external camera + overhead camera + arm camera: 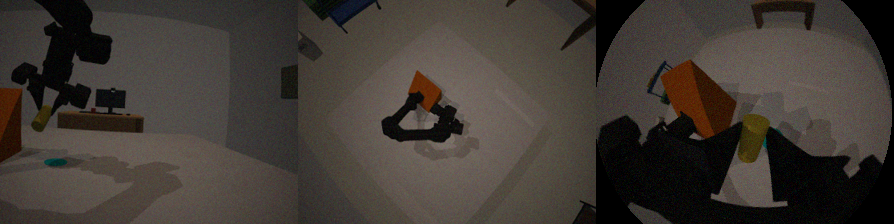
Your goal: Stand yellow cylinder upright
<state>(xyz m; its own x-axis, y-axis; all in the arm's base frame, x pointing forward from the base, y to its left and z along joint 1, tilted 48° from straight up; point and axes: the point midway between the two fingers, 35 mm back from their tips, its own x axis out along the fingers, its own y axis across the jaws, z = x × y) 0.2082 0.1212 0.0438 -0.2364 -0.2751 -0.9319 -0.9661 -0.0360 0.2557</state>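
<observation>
The yellow tall cylinder (42,118) (753,138) is held in the air between the fingertips of my gripper (47,112) (754,127), which is shut on it. In the exterior view the cylinder leans, its lower end towards the left. The cyan circle (55,162) lies flat on the table, below the cylinder and slightly to its right in that view. In the wrist view the circle (777,134) is mostly hidden behind the cylinder and the right finger. In the top view the arm hides the cylinder and the circle.
A large orange block with a sloping face (425,89) (10,122) (698,100) stands close beside the gripper, to its left in the exterior view and wrist views. A desk with a monitor (110,98) is in the background, beyond the table (224,188).
</observation>
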